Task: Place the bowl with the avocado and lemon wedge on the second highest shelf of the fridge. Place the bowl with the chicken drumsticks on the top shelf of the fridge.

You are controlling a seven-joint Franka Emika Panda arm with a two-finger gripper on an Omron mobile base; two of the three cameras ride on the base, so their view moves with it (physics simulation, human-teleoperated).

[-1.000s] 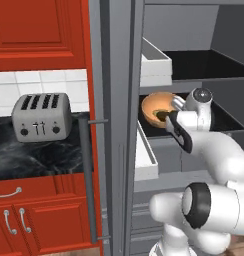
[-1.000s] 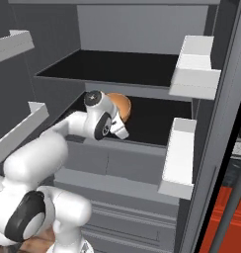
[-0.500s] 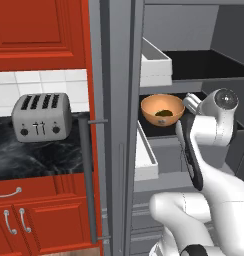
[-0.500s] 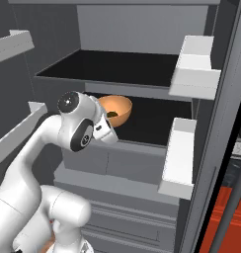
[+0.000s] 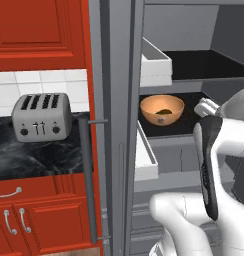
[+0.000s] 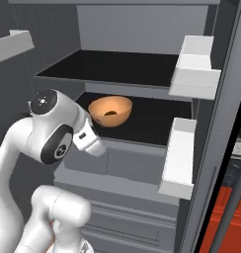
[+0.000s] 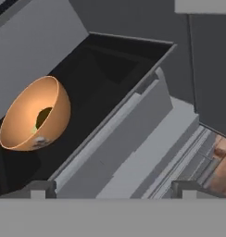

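The orange bowl (image 5: 162, 110) sits on the second-highest fridge shelf (image 6: 152, 123); the pincer (image 7: 112, 190), fingers apart, should back straight out without clipping it.

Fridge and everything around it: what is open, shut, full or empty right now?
fridge: door open
orange bowl: upright on the second highest shelf, dark green food inside, nothing holding it
top shelf: bare, no bowl on it yet
hand: open, holding nothing, apart from the bowl
toaster: on the counter, slots empty
red lower cabinets: shut
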